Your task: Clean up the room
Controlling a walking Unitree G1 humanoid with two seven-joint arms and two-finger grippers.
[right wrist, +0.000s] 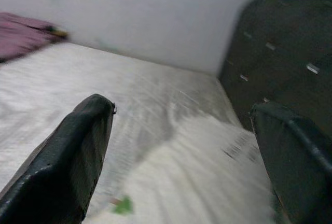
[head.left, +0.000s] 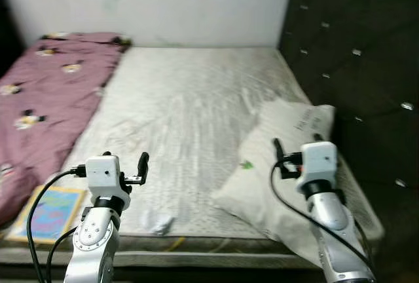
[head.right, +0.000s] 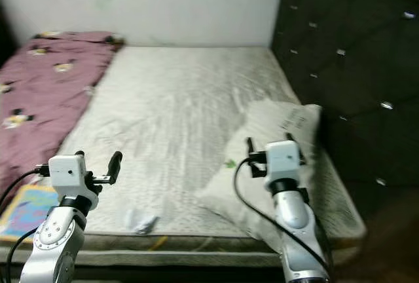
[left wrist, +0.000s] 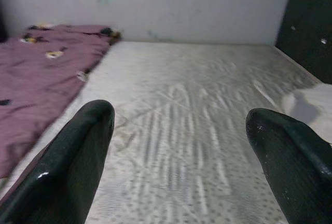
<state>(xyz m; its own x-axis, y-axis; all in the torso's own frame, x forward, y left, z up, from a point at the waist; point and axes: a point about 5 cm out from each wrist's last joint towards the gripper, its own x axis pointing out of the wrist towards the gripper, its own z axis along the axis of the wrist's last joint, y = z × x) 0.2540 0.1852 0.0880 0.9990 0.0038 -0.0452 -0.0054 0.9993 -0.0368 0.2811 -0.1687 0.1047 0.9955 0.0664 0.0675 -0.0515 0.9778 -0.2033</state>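
Both your claws are spread wide with nothing in them: the right claw [right wrist: 181,156] hangs over the pillow [head.left: 281,165], the left claw [left wrist: 179,151] over the bed [head.left: 190,106]. The pillow overhangs the bed's near edge; a careless push could slide it off.

Bed: bare grey-white quilted mattress [head.left: 190,119] against a white wall.
Left side: mauve patterned blanket [head.left: 46,99], colourful flat picture book [head.left: 49,213] below it.
Right side: white pillow [head.left: 281,165] beside dark tufted headboard [head.left: 360,67].
Claws: left claw [head.left: 124,165] and right claw [head.left: 298,149] raised over the mattress edge, fingers apart.
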